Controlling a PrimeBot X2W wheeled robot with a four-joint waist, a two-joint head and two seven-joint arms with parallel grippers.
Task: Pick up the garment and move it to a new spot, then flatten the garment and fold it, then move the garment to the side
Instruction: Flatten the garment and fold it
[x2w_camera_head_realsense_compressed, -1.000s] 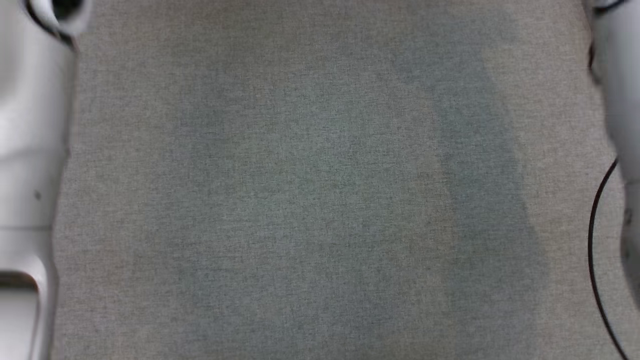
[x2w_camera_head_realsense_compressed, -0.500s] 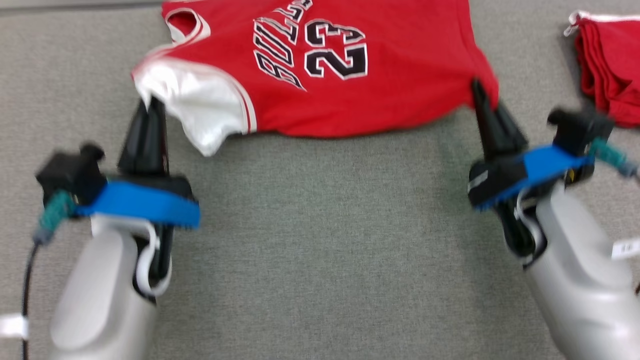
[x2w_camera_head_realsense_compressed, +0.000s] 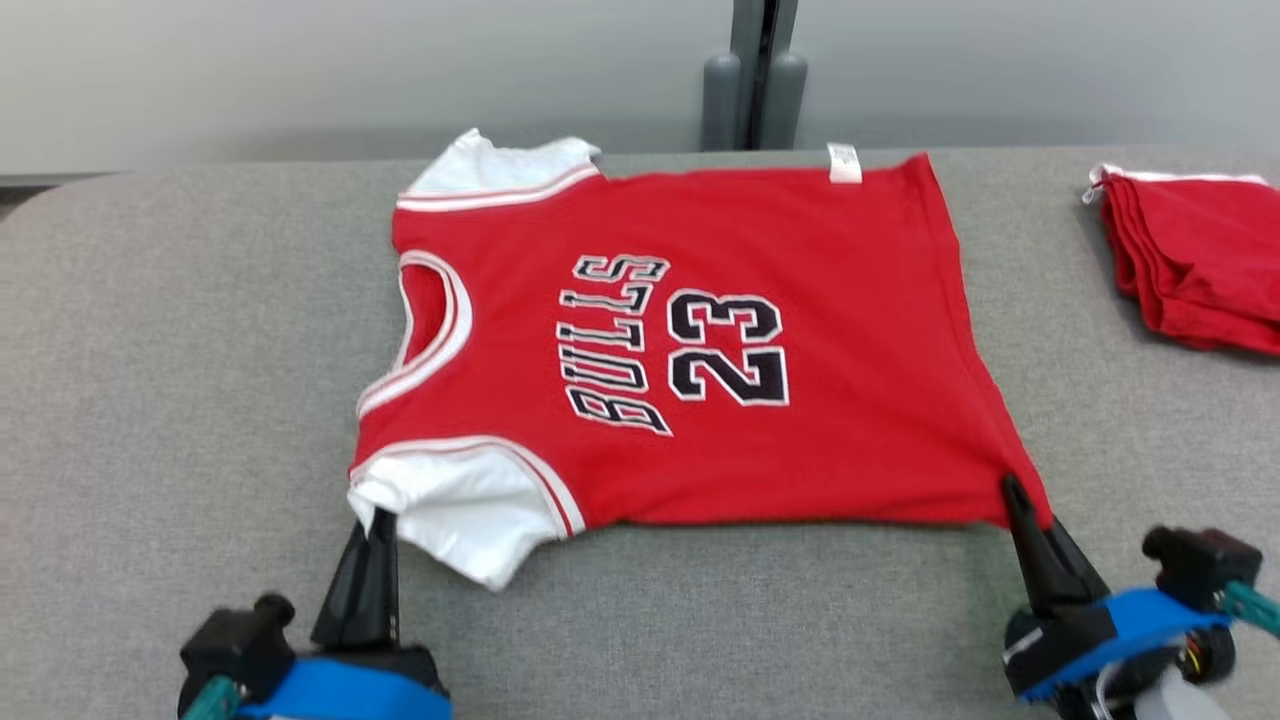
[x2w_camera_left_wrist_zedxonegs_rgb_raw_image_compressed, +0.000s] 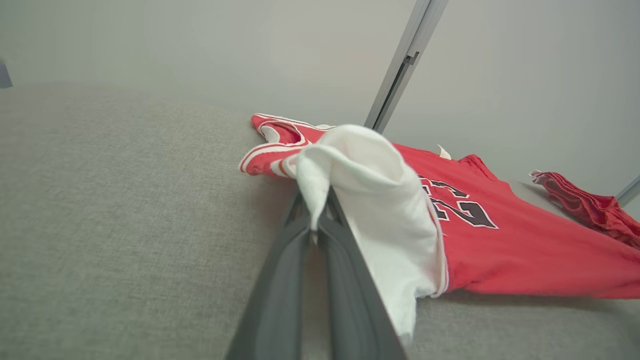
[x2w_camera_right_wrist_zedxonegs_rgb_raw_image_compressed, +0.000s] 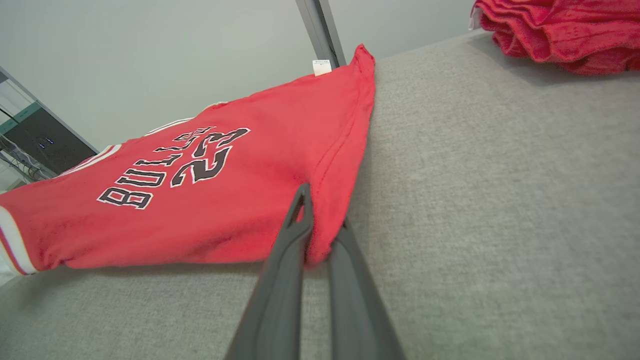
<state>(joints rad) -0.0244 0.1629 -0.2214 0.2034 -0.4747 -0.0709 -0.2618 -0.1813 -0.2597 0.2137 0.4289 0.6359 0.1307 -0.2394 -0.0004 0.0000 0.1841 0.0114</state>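
Observation:
The garment (x2w_camera_head_realsense_compressed: 700, 340) is a red jersey with white sleeves and "BULLS 23" in black, spread on the grey table with its neck to the left. At the near-left corner my left gripper (x2w_camera_head_realsense_compressed: 378, 515) is shut on the white sleeve (x2w_camera_left_wrist_zedxonegs_rgb_raw_image_compressed: 370, 200), which bunches up over the fingertips (x2w_camera_left_wrist_zedxonegs_rgb_raw_image_compressed: 320, 220) in the left wrist view. My right gripper (x2w_camera_head_realsense_compressed: 1012, 488) is shut on the near-right hem corner (x2w_camera_right_wrist_zedxonegs_rgb_raw_image_compressed: 320, 235), the red cloth pinched between its two dark fingers.
A second red cloth (x2w_camera_head_realsense_compressed: 1190, 260) lies folded at the table's far right, also in the right wrist view (x2w_camera_right_wrist_zedxonegs_rgb_raw_image_compressed: 560, 30). A grey post (x2w_camera_head_realsense_compressed: 755, 75) stands behind the table's far edge. Bare grey table surface (x2w_camera_head_realsense_compressed: 180, 380) lies left of and in front of the jersey.
The head view has tilted up from bare table to take in the whole jersey and the far wall. Both grippers stay shut on the jersey's near corners.

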